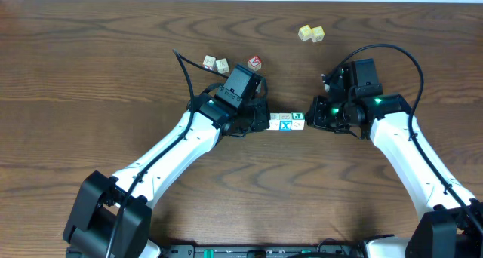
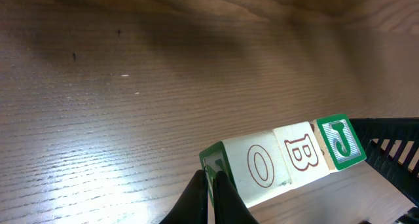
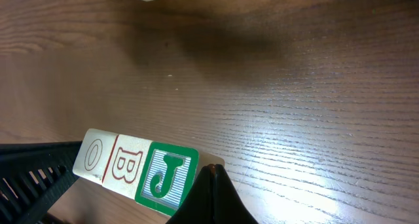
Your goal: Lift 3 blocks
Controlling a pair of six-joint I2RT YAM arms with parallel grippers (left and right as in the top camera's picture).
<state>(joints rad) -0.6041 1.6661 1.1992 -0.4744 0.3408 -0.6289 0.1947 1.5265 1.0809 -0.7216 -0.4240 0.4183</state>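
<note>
So the row of three blocks [image 1: 287,122] sits right between the two pincers, end to end, each block touching the next. The left pincer [image 1: 264,124] has its tip on the row's left end and the right pincer [image 1: 310,122] is up against the right end, so they face each other across it. The row is held up off the table [image 1: 90,77]. Beyond the left pincer there's a single block [image 1: 255,62], and further left of that two more blocks [image 1: 215,63] side by side. Way beyond the right pincer, slightly to its left, is a pair of blocks [image 1: 310,33], touching each other.
</note>
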